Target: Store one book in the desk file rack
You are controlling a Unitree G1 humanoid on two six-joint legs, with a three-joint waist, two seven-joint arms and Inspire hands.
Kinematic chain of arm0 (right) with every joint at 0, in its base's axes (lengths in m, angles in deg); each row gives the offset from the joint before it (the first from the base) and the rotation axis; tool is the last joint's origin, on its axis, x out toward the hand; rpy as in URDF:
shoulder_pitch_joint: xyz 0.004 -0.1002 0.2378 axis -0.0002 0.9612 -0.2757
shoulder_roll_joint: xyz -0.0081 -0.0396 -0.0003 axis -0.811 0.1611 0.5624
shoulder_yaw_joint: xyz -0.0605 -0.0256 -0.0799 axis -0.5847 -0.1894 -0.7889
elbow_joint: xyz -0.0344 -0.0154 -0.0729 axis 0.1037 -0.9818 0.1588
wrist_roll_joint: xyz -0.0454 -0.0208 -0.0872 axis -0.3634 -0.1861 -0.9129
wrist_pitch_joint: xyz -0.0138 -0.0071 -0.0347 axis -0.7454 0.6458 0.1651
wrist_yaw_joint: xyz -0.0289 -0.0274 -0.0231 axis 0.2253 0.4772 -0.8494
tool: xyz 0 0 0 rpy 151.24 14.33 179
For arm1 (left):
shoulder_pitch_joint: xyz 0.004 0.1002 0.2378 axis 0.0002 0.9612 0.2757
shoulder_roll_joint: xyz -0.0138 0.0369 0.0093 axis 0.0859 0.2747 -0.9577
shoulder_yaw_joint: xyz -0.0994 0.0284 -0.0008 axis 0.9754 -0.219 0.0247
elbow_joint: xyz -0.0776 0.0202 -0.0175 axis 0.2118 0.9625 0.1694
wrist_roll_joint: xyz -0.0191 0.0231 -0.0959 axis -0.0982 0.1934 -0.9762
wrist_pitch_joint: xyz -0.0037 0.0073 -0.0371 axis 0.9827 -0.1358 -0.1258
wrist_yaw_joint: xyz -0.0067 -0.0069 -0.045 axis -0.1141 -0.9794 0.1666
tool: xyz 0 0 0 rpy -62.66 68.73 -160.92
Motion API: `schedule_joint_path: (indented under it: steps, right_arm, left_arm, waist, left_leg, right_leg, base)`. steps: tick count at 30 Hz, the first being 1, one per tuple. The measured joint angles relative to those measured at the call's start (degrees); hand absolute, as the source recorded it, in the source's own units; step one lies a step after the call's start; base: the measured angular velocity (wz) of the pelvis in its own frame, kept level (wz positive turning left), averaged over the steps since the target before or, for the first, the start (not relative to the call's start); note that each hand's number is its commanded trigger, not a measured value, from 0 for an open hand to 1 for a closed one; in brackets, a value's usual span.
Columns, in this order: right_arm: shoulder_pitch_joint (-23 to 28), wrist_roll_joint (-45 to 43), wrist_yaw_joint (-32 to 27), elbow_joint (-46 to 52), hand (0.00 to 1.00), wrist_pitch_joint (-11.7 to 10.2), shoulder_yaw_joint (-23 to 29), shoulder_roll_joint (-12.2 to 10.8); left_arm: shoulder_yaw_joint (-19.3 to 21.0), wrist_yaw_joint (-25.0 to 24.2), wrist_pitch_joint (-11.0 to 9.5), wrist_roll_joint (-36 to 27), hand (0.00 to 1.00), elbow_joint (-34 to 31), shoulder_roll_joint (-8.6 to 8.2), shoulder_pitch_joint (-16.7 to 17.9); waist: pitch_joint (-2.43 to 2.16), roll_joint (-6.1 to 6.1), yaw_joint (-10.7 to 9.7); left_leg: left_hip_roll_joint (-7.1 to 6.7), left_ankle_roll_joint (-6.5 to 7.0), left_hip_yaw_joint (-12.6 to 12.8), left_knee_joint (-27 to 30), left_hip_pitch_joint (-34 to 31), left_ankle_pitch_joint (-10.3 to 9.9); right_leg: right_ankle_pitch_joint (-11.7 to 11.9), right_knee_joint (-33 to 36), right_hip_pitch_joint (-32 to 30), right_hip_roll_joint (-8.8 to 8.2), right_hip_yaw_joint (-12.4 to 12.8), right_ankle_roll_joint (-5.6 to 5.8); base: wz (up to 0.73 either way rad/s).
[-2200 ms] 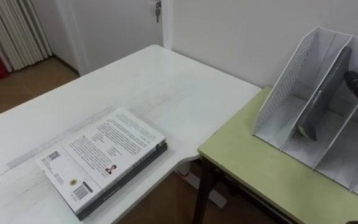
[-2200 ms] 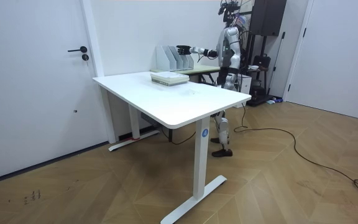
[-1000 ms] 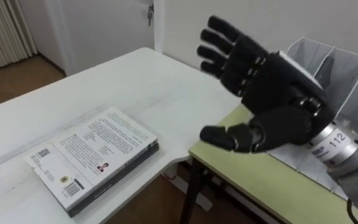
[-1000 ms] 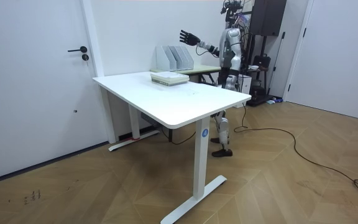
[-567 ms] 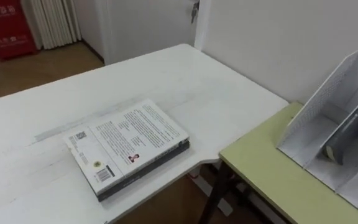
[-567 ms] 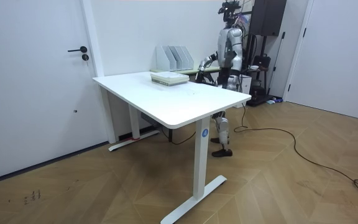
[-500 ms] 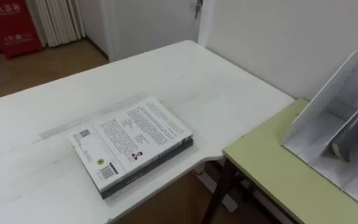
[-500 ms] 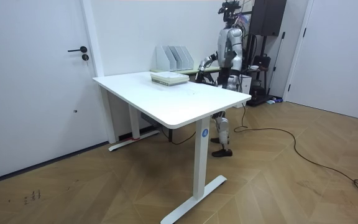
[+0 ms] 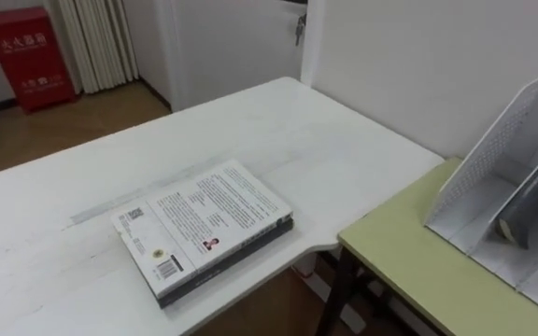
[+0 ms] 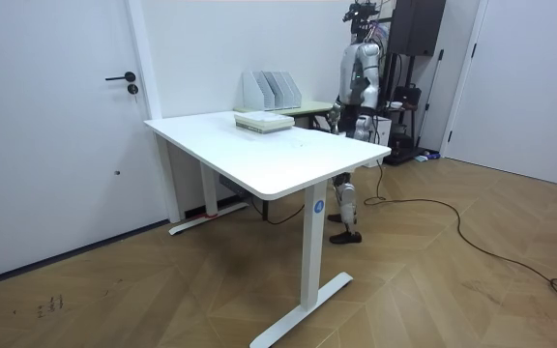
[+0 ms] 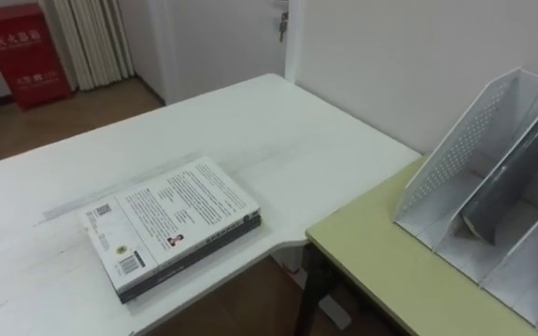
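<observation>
White table [image 9: 278, 140]: the largest thing here. Its long top runs off to the robot's left and front. In the room view it stands between the camera and the robot.

Green table [image 9: 409, 271]: set against the white table's near corner, on the robot's right front, with its back to the wall. The robot stands upright where the two tables meet, facing the wall.

File rack [image 11: 456, 154]: white, with a perforated end wall and slanted dividers. It sits on the green table close to the wall, ahead of the right robot hand and well apart from it.

Stacked books [image 9: 204, 224]: they lie flat near the white table's front edge, with a pale printed cover on top and a dark one under it. They are to the left of the right robot hand, well apart and untouched.

Stored book [image 11: 507, 182]: dark, standing on edge inside the file rack and tilted back against a divider. As far as I can tell it is in the second slot from the perforated end. The slot next to that end wall holds nothing. No robot hand is on the book, which sits ahead of the right robot hand and well clear of it.

Right robot hand [image 10: 334, 115]: in the room view it hangs low at the robot's front, on the side toward the file rack, near hip height. It is apart from both the file rack and the stacked books. It is too small there to tell whether it is open or closed.
</observation>
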Motion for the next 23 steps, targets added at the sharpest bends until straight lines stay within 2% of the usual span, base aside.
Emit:
schedule_joint_path:
  steps: [5, 9, 12, 16, 23]
  right_arm:
    - [-0.19, 4.79, -7.32, -4.21, 0.0, 0.03, 4.22, -3.01]
    - [-0.45, 13.19, -12.17, -6.98, 0.0, 0.06, 6.74, -4.74]
    - [-0.73, 17.26, -13.47, -9.4, 0.0, 0.03, 9.29, -5.98]
    - [-0.53, 20.26, -14.44, -9.8, 0.0, -0.08, 9.59, -6.05]
    - [-1.31, 25.21, -15.69, -10.85, 0.0, -0.93, 9.6, -6.05]
  left_arm:
    - [0.06, 2.61, -0.2, 0.95, 0.0, 0.12, -1.04, 0.41]
    - [1.83, 4.4, -0.4, 3.61, 0.0, 0.02, -2.47, 0.85]
    - [4.35, 5.48, -1.42, 8.35, 0.0, -0.18, -3.29, 0.89]
    - [5.67, 6.8, -2.68, 15.14, 0.0, -3.6, -3.74, 1.67]
    - [5.64, 9.46, -3.56, 16.67, 0.0, -3.83, -4.05, 1.85]
  waist:
    - [-0.02, 1.09, -1.92]
    - [-0.14, 1.83, -3.11]
    - [-0.15, 1.76, -3.51]
    - [-0.08, 1.41, -3.95]
    - [0.1, 0.73, -5.7]
  left_leg:
    - [-0.05, 0.0, 0.02, -0.35, 0.47, 0.0]
    - [-0.21, 0.0, 0.03, -0.94, 0.92, 0.01]
    - [-0.27, 0.0, -0.18, -0.92, 1.05, 0.02]
    - [-0.39, 0.0, -0.21, -1.36, 1.43, 0.02]
    - [-0.58, 0.0, -0.15, -1.71, 1.92, 0.02]
  right_leg:
    - [0.0, 0.11, 0.13, 0.03, 0.29, 0.0]
    - [-0.3, 0.13, 0.22, 0.01, 0.51, 0.1]
    - [-0.36, -0.03, 0.29, -0.01, 0.47, 0.09]
    - [-0.43, -0.05, 0.33, -0.06, 0.73, 0.18]
    - [-0.85, -0.16, 0.72, -0.18, 0.67, 0.37]
  base:
    - [-0.04]
    - [-0.02]
    - [0.01]
    - [-0.02]
    - [0.01]
